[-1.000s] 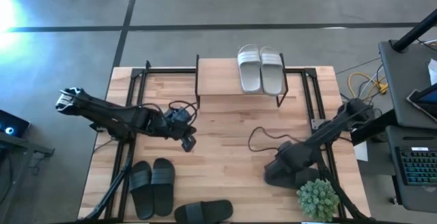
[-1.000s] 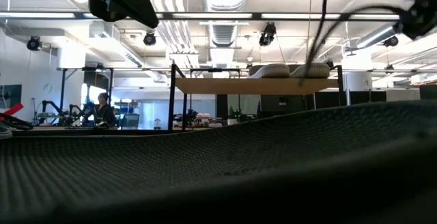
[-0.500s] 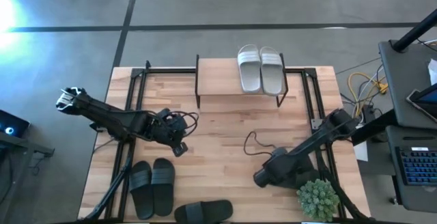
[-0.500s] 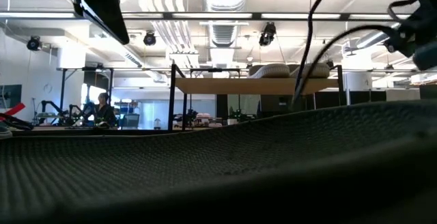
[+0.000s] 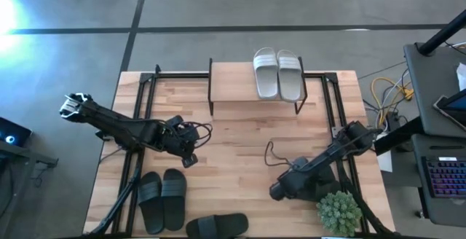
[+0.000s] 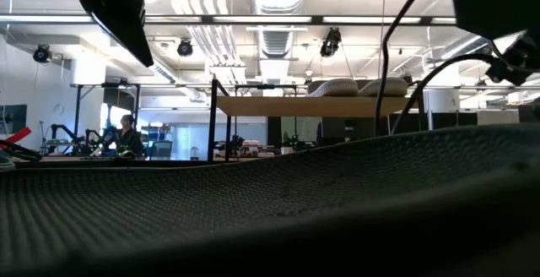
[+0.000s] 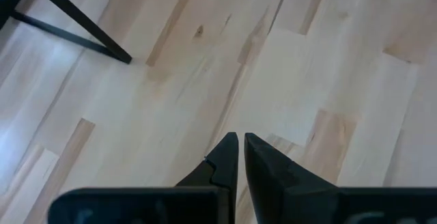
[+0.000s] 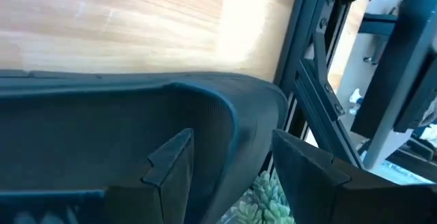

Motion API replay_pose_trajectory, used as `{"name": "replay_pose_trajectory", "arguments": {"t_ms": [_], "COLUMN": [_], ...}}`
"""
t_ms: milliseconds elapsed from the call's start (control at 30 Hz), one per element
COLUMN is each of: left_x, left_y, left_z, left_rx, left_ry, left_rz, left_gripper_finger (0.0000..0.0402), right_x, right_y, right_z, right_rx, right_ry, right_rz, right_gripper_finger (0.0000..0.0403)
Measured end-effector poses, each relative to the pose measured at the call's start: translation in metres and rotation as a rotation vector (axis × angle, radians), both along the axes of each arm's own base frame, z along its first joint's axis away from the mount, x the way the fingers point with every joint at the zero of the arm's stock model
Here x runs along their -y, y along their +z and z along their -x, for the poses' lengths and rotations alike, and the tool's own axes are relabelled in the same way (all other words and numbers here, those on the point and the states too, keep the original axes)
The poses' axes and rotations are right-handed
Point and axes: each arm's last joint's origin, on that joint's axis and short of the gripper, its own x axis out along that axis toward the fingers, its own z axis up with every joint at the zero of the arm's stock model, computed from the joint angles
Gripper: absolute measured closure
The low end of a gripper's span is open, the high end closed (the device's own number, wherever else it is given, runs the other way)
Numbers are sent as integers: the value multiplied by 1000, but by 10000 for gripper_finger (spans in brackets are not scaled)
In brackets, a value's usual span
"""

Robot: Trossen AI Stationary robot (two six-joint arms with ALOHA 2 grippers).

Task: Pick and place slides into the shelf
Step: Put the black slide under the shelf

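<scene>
Foam-like black rubber was what the slide (image 8: 136, 115) in front of the right gripper (image 8: 232, 138) seemed to be made of. It was judged to be light, a little soft, bendable at the strap and not fragile. Its ribbed surface was expected to give good friction.

The fingers of this gripper were spread, with the rounded end of the slide lying between them and not yet pinched. A hold across the thin sole edge or the wide strap was considered the best.

The left gripper (image 7: 240, 138) was held above bare wood with its fingers pressed together and nothing in them.

Two white slides (image 5: 278, 73) were counted on top of the shelf (image 5: 233, 82), well ahead of both grippers. A black pair (image 5: 162, 199) was seen just behind the left gripper, and a single black slide (image 5: 216, 226) further behind. With the one at the right gripper, four black slides were counted. One potted plant (image 5: 338, 211) stood beside the right gripper.
</scene>
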Motion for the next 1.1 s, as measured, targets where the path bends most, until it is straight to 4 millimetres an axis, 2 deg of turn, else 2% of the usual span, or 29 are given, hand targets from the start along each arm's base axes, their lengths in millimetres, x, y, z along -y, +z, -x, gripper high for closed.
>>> {"name": "replay_pose_trajectory", "arguments": {"t_ms": [200,500,767,933,1100], "left_x": [0,0,0,0,0], "left_y": [-1,-1,-1,-2,-2], "left_z": [0,0,0,0,0], "left_rx": [-5,-10,-10,-12,-12], "left_ry": [-5,-18,-18,-20,-21], "left_rz": [-4,-12,-11,-5,-4], "left_gripper_finger": [389,389,389,389,389], "right_x": [-5,-13,-16,-17,-15], "right_y": [-2,-6,-9,1,25], "right_z": [5,12,16,9,-11], "right_rx": [-37,-21,5,108,275], "right_ry": [12,41,86,265,537], "right_rz": [25,41,68,148,247], "right_gripper_finger": [223,310,356,372,384]}}
